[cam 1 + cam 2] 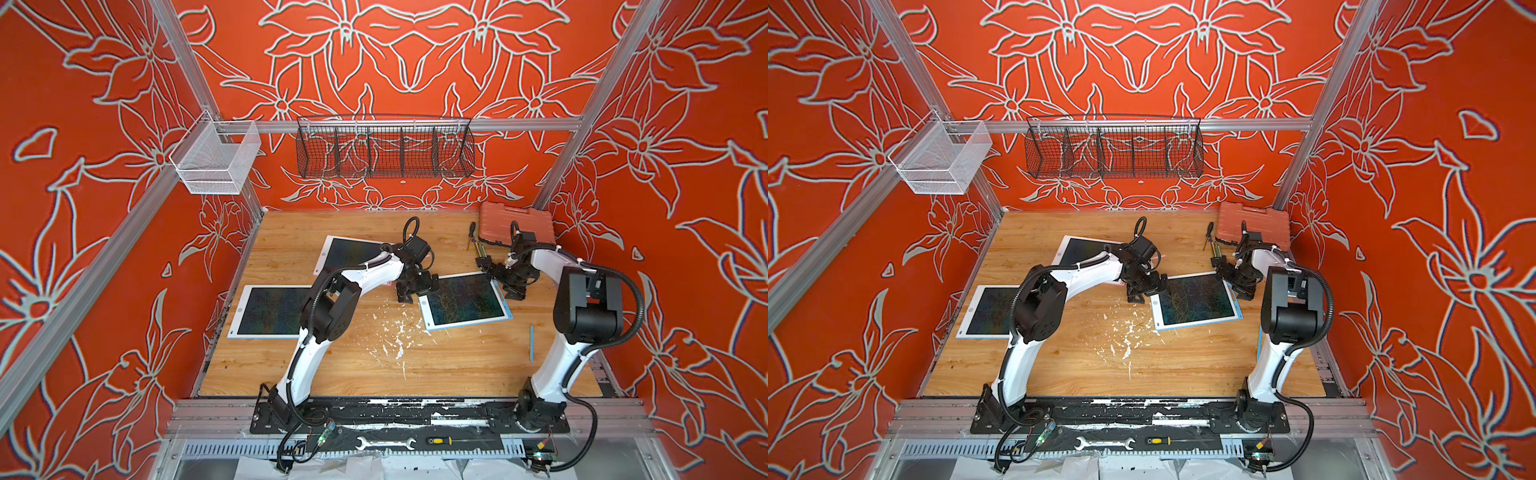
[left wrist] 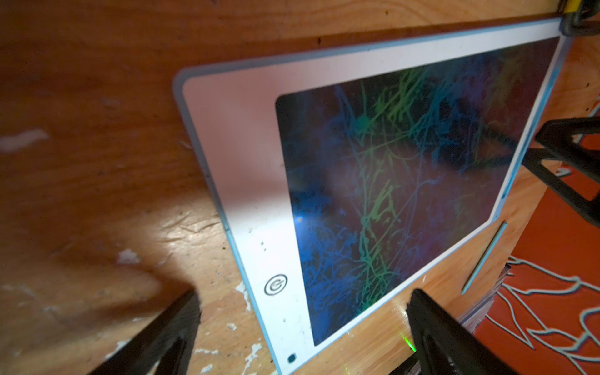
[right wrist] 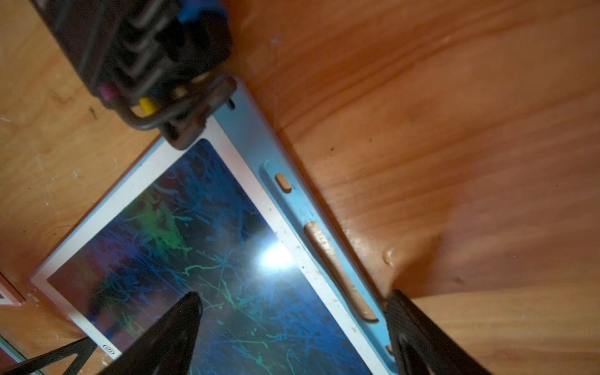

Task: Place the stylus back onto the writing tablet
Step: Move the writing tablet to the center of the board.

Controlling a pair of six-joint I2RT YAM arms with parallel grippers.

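Note:
The light-blue stylus (image 1: 531, 343) lies loose on the wooden table, near the right arm's base and apart from the writing tablet (image 1: 463, 301); it also shows in the left wrist view (image 2: 483, 259). The tablet is white-framed with a dark scribbled screen (image 3: 201, 253), and the blue holder groove (image 3: 302, 207) along its edge has nothing in it. My left gripper (image 1: 415, 293) (image 2: 302, 328) is open over the tablet's corner by the power button (image 2: 276, 285). My right gripper (image 1: 498, 280) (image 3: 292, 319) is open, straddling the tablet's grooved edge.
Two more tablets lie at the left (image 1: 266, 311) and back centre (image 1: 345, 251). An orange tool case (image 1: 517, 224) and hand tools (image 1: 473, 239) sit at the back right. White paint flecks (image 1: 395, 332) mark the table middle. A dark wire basket hangs on the back rail.

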